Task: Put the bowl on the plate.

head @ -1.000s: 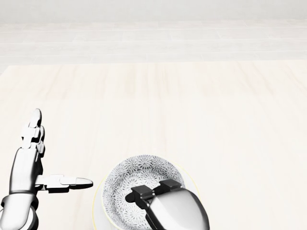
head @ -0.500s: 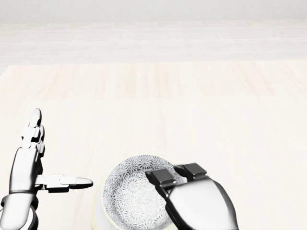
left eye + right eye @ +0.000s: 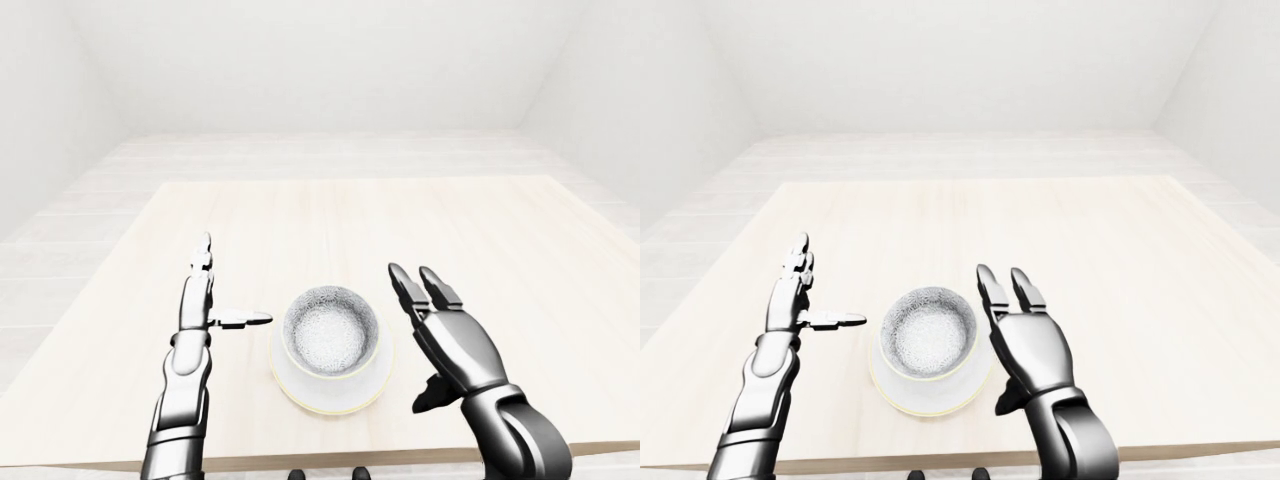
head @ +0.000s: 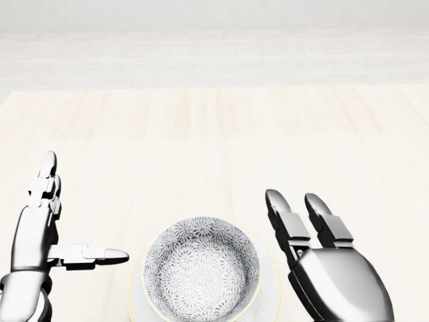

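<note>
Logging this one fast, what changed with the right hand? (K)

It came off the bowl. A second back its fingertips were down inside the bowl, half a second back they were over the right rim. Now the whole hand is at the lower right of the head view, just beside the bowl and apart from it as far as I can tell. (M)

Hand state? (K)

Released. Fingers stretched straight toward the top of the frame, nothing in them. (M)

Left hand? (K)

Lower left, same spot in all three head frames. Fingers up, thumb pointing right toward the bowl, spread and empty, not touching anything. (M)

Where's the bowl? (K)

Bottom centre of the head view, upright, sitting in the middle of the plate. The pale plate rim shows to the left, right and front of it in the left-eye view. The plate is on the table, near the table's bottom edge in that view. The bowl didn't shift as the hand left. (M)

Task status? (K)

I'd judge the placement done — bowl on plate and let go. My guess at the only risk left — the retreating hand clipping the rim. (M)
</note>
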`<state>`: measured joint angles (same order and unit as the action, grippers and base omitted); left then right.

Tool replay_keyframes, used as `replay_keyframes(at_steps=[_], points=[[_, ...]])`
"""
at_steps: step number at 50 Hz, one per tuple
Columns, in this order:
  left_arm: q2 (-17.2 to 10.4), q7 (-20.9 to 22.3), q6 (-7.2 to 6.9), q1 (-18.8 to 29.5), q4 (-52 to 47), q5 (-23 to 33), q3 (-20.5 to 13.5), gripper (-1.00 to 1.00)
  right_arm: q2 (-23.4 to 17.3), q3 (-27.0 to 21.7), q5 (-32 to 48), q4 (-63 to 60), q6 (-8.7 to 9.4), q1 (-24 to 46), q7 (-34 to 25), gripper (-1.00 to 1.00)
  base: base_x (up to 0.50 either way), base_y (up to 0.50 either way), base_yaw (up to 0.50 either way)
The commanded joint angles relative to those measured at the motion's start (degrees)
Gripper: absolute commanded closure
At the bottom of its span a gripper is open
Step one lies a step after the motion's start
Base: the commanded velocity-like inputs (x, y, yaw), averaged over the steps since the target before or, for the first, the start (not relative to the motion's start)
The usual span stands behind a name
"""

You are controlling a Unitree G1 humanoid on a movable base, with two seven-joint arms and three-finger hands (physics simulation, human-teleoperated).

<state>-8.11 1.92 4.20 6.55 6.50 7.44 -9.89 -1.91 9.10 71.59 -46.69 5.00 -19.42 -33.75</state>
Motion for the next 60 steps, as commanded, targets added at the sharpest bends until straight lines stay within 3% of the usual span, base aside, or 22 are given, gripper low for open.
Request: replay_keyframes(at_steps=[1,15,29,38,47,52,60], points=[[-0.11,0.14,-0.59,0.08,-0.70,0.06,-0.17,-1.00,0.83,-7.69,-7.41,-1.73,0.00,-1.50,1.69,-1.00,0.00,0.00,0.00],[-0.27,0.82,-1.19,0.18,-1.67,-0.06,-0.28,-1.00,1.80,-15.93,-12.53,-0.09,0.00,-3.52,3.28,-1.00,0.00,0.00,0.00],[-0.21,1.44,-0.23,-0.88,-1.71,-0.20,-0.54,-1.00,5.97,-28.74,-23.38,-5.54,0.00,0.75,-0.58,-1.00,0.00,0.00,0.00],[-0.61,2.15,-0.89,-1.79,-3.35,-0.46,-1.46,-1.00,5.16,-35.66,-29.24,-7.48,0.00,4.10,-2.21,-1.00,0.00,0.00,0.00],[-0.72,2.97,-1.46,-3.39,-5.51,-0.60,-2.49,-1.00,1.24,-41.16,-30.64,-9.77,0.00,7.68,-6.19,-1.00,0.00,0.00,0.00],[-0.66,3.58,-2.19,-4.41,-7.32,-0.44,-3.02,-1.00,0.34,-42.72,-31.65,-10.15,0.00,9.07,-6.25,-1.00,0.00,0.00,0.00],[-1.61,6.76,-5.82,-7.71,-14.54,-0.91,-6.07,-1.00,0.12,-44.81,-34.27,-9.81,0.00,9.74,-6.25,-1.00,0.00,0.00,0.00]])
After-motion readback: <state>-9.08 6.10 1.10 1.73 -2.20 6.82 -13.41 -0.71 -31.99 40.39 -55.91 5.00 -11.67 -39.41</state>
